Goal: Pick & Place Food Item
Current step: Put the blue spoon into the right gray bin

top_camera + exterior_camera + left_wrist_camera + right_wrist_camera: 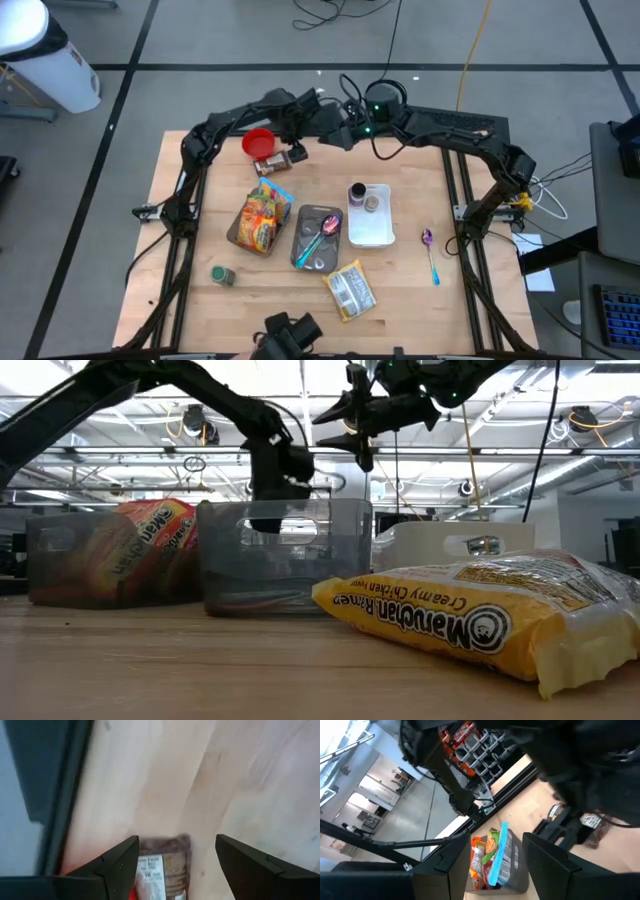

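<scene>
While fingers gape, left end effector (172, 857) is near brown packet (162, 865) — untouched.

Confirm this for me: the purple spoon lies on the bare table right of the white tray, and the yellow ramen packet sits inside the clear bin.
One detail is wrong. The yellow ramen packet lies on the bare table, in front of the clear bin, not inside it; the high view shows this. The purple spoon does lie right of the white tray.
</scene>
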